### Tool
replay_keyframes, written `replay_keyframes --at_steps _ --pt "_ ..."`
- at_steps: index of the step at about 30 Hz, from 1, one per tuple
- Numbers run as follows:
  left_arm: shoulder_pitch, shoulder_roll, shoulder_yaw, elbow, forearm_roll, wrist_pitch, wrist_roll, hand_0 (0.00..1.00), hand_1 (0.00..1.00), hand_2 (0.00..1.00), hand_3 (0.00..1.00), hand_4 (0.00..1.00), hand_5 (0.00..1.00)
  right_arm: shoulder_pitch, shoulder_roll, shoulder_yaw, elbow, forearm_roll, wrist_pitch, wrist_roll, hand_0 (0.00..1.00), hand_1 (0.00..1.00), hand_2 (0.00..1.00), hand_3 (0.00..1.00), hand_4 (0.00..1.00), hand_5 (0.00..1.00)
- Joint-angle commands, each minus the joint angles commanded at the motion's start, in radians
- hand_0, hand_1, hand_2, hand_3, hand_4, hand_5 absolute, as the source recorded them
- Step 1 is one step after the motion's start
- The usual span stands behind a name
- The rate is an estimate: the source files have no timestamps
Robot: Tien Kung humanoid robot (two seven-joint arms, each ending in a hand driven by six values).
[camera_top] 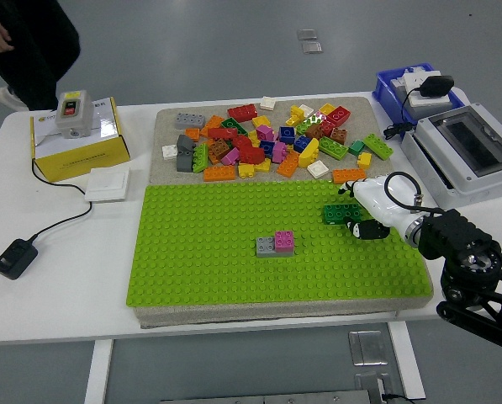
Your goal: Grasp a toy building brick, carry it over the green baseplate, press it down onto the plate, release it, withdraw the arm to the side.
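Note:
The green baseplate [234, 252] lies across the table's front middle. A grey brick [266, 246] and a pink brick [284, 242] stand joined near its centre. My right hand [357, 212], white with black fingertips, reaches in from the right over the plate's right side. Its fingers are curled on a dark green brick [336, 213] that sits at or just above the studs. Behind the plate, a heap of several loose bricks [267, 143] in red, yellow, orange, green and pink covers a grey mat [171, 172]. No left arm is visible.
A yellow box [78, 143] with a grey switch unit on top stands at back left, beside a white pad [108, 183] and a black adapter [15, 258] on a cable. A blue bin [414, 93] and a grey enclosure [469, 151] stand at right. A person stands at top left.

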Motion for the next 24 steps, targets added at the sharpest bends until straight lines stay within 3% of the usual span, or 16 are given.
replay_keyframes --at_steps 22,23,24 --pt "-0.002 0.001 0.008 0.000 -0.008 0.002 -0.005 0.652 0.635 0.578 0.657 0.381 0.523 0.028 0.026 -0.058 -0.062 0.022 -0.021 0.007 0.002 0.153 0.748 0.825 0.634 0.347" --pt "-0.002 0.001 0.009 0.000 -0.009 0.002 -0.005 0.651 0.634 0.579 0.658 0.377 0.528 0.028 0.026 -0.058 -0.064 0.022 -0.024 0.007 0.002 0.150 0.688 0.793 0.636 0.350" --pt "-0.002 0.001 0.009 0.000 -0.009 0.002 -0.005 0.651 0.634 0.579 0.658 0.377 0.528 0.029 0.027 -0.057 -0.067 0.021 -0.028 0.008 0.002 0.150 0.688 0.793 0.636 0.350"
